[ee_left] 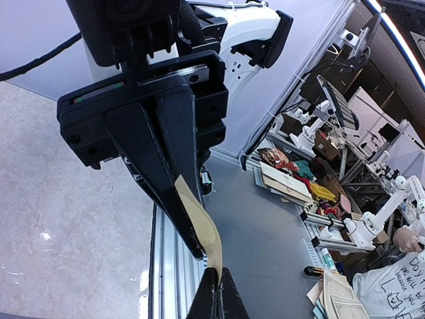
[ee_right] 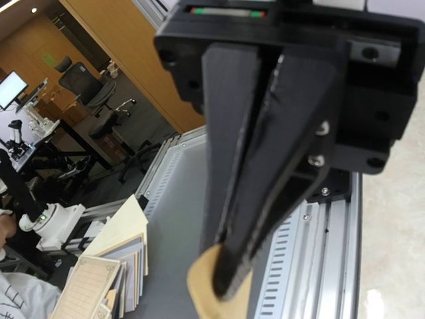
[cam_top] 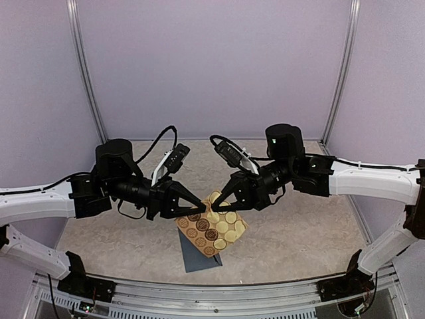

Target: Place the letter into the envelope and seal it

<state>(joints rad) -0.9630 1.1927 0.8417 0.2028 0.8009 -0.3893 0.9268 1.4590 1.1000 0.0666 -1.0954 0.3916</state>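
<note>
The slate blue-grey envelope [cam_top: 198, 259] lies flat on the table near the front edge. Above it hangs a tan sticker sheet [cam_top: 219, 229] with round gold and brown stickers, tilted and covering the envelope's far part. My left gripper [cam_top: 199, 204] and right gripper [cam_top: 218, 205] meet tip to tip at the sheet's upper edge, both shut on it. In the left wrist view my left gripper [ee_left: 216, 292] pinches a curled tan strip [ee_left: 202, 226]. In the right wrist view, shut black fingers [ee_right: 229, 266] clamp a rounded tan edge [ee_right: 202, 296]. The letter is out of view.
The beige marbled table [cam_top: 299, 226] is ringed by purple walls and an aluminium rail [cam_top: 219, 296] along the front. Outside the cell, stacks of paper and envelopes [ee_right: 99, 279] and a cluttered bench [ee_left: 292, 176] show in the wrist views.
</note>
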